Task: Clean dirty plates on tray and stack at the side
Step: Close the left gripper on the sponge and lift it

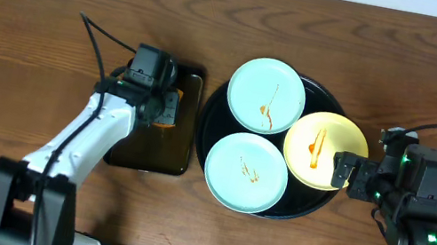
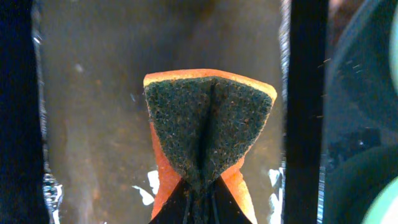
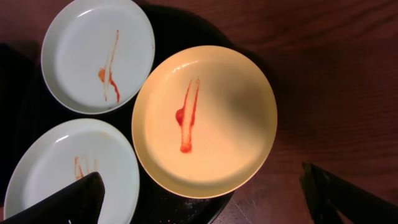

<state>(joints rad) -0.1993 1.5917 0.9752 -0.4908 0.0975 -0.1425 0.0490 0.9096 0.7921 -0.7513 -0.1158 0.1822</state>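
Note:
The large round black tray (image 1: 213,111) holds three sauce-streaked plates: a mint-blue one at the back (image 1: 266,94), a mint-blue one at the front (image 1: 246,172) and a pale yellow one (image 1: 324,150) on the right rim. In the right wrist view the yellow plate (image 3: 205,118) lies between the two blue plates (image 3: 97,53) (image 3: 68,168) and the bare table. My right gripper (image 1: 345,173) (image 3: 202,202) is open, its fingers wide either side of the yellow plate's near edge. My left gripper (image 1: 165,109) (image 2: 200,196) is shut on an orange sponge with a dark scouring face (image 2: 208,134).
A smaller rectangular black tray (image 1: 177,156) (image 2: 93,112) lies left of the round tray, under the sponge. Wooden table (image 1: 40,10) surrounds both trays. The round tray's rim shows at the right of the left wrist view (image 2: 354,118).

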